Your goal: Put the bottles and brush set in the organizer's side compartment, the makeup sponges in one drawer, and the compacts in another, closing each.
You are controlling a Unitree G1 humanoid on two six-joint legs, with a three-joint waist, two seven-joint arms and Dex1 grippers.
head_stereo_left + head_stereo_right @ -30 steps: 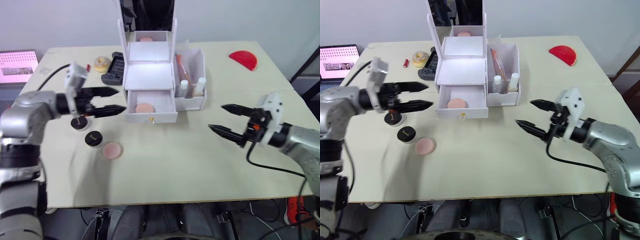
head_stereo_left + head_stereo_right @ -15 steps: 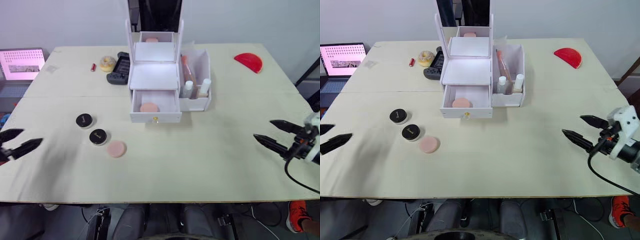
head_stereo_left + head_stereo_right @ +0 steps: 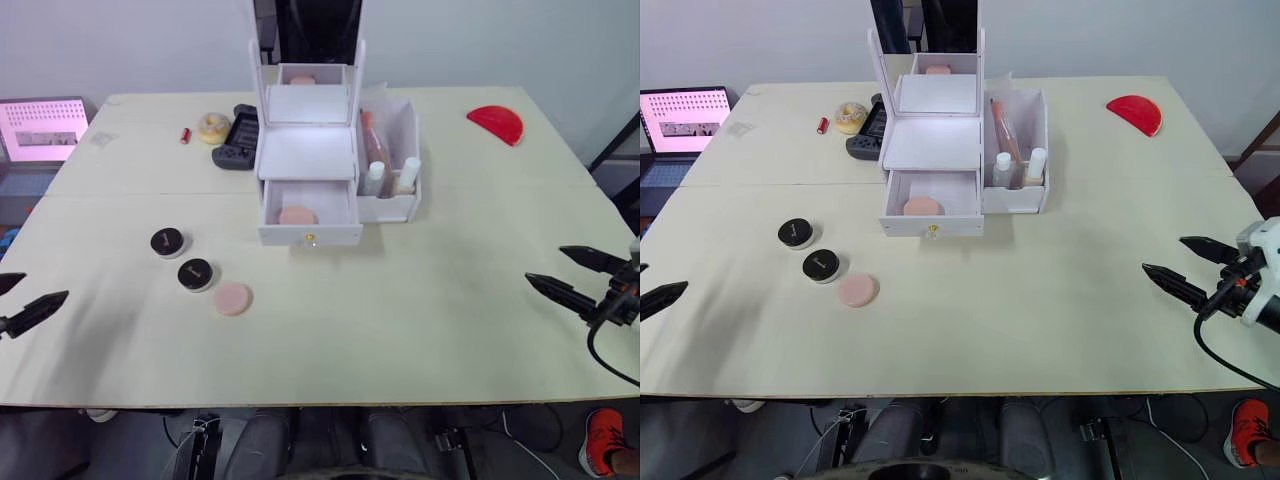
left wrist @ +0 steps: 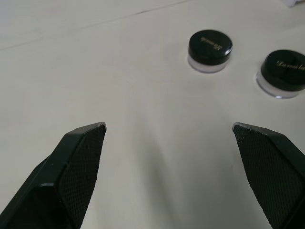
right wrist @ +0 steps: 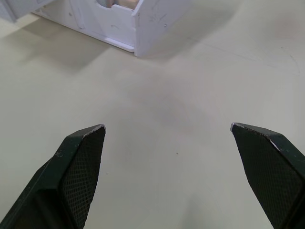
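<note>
Both my claws gape empty, left claw [image 3: 22,300], right claw [image 3: 578,274]. Sponge [image 3: 231,298] and compacts [image 3: 195,274] lie left of the organizer [image 3: 307,165]; I judge grabbing the sponge for the open drawer [image 3: 308,215] comes next.

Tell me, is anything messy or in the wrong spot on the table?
Nothing is spilled or broken. But one pink makeup sponge lies loose on the table beside two black-lidded compacts, while the organizer has its bottom drawer open with another sponge inside.
</note>
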